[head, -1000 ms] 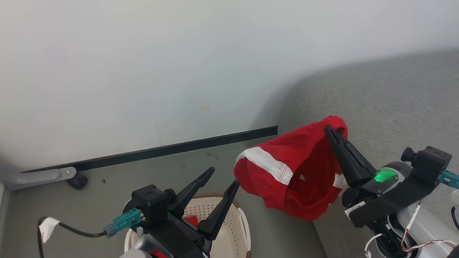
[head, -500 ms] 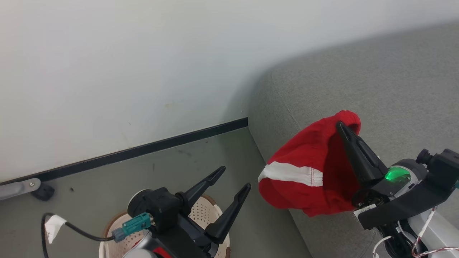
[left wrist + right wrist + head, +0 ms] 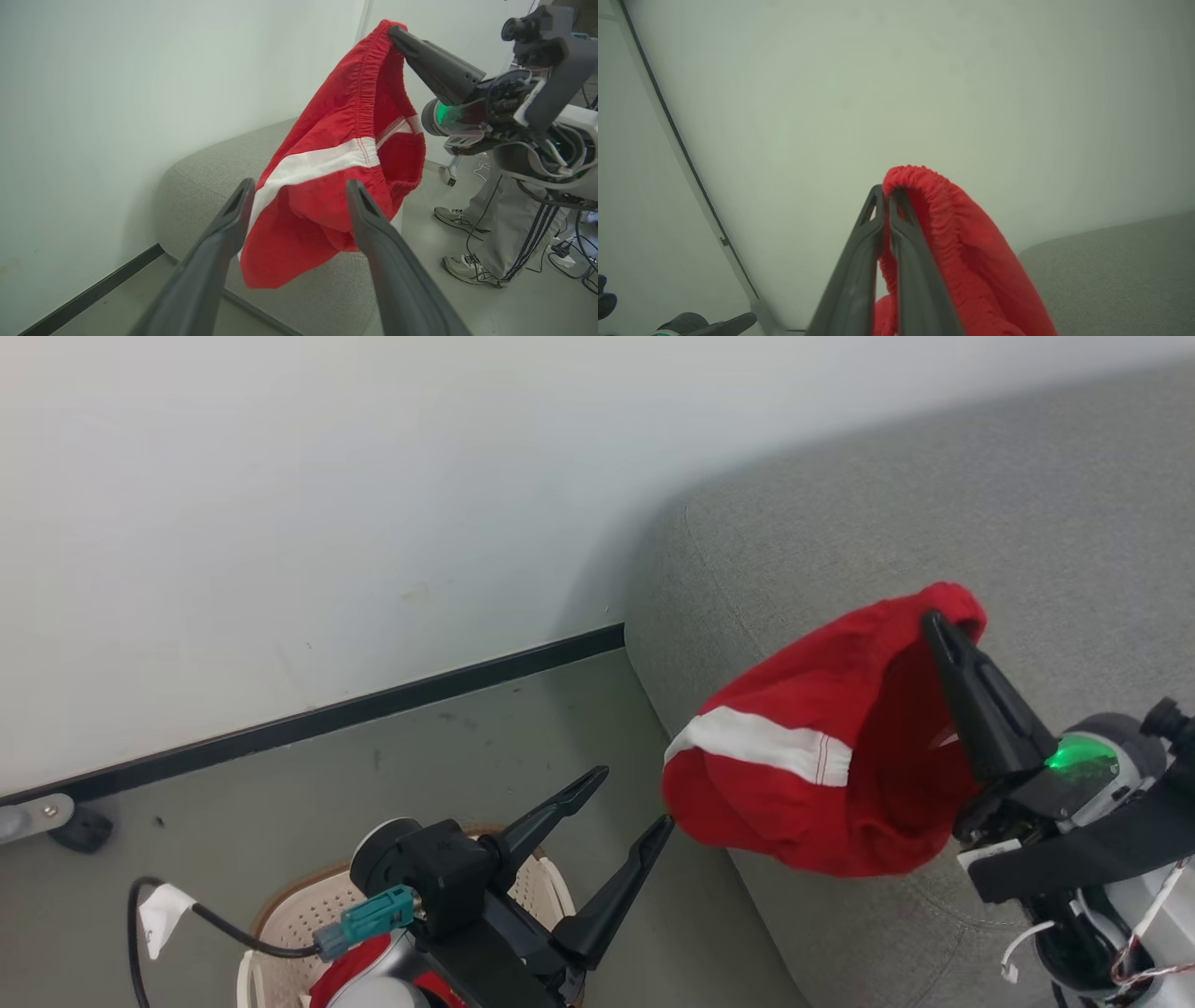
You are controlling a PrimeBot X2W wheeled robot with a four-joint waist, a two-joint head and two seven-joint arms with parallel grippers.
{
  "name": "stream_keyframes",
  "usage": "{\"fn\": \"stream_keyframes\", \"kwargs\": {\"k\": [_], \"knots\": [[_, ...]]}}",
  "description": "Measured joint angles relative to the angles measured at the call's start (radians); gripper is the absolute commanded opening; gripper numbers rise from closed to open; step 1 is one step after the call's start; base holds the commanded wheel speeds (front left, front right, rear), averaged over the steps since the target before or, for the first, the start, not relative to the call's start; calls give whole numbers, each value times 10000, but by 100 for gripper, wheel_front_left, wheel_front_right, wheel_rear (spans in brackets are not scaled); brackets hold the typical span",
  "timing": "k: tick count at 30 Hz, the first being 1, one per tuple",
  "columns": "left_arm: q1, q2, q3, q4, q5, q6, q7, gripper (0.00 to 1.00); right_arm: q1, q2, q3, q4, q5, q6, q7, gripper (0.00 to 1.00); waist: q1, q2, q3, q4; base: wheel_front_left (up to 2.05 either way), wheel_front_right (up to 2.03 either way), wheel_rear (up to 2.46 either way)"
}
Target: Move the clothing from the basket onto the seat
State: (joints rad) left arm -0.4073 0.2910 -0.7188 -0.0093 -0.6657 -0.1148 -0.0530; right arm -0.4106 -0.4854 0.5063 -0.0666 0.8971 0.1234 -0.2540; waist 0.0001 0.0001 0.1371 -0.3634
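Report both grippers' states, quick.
Left gripper: open, holding nothing.
Right gripper: shut on the red garment, pinching its elastic waistband.

Red shorts (image 3: 822, 709) w/ white stripe — aloft over grey seat (image 3: 934, 504) edge; cream basket (image 3: 280, 933) nearby

Soft, even light fills the room, and the white wall (image 3: 280, 476) looks bright in the head view, dimmer and greenish in the right wrist view. A soft grey shadow lies on the wall beside the seat (image 3: 934, 523). The clothing (image 3: 794, 803) looks sharp, but the right gripper (image 3: 886, 191) is blurry close to its camera.
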Motion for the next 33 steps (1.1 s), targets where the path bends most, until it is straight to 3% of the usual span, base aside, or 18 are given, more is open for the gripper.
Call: {"fn": "stream_keyframes", "kwargs": {"k": [9, 15, 22, 27, 33], "knots": [[-16, 50, -61, -65, 65, -4, -15, 100, -1926, -836, -230, -59, 98, 2, -25, 0, 0, 0, 316, 46, 0, 0, 0], [-261, 169, -90, -316, 90, -8, 77, 100, -3642, -1670, -633, 901, 500, 2, -27, 0, 0, 0, 742, 90, 0, 0, 0], [-621, 242, -180, -721, 174, -10, 265, 100, -4477, -2539, -1254, 2201, 725, 2, -29, 0, 1, 0, 1331, 204, 0, 0, 0], [-667, 439, -188, -984, 257, -10, 397, 100, -4742, -2857, -2105, 3200, 809, 2, -29, 0, 1, 0, 1834, 315, 0, 0, 0], [-1014, 527, -224, -1335, 368, -10, 660, 100, -5175, -3024, -2426, 3929, 748, -102, -27, 0, 1, 0, 2502, 438, 0, 0, 0]]}}
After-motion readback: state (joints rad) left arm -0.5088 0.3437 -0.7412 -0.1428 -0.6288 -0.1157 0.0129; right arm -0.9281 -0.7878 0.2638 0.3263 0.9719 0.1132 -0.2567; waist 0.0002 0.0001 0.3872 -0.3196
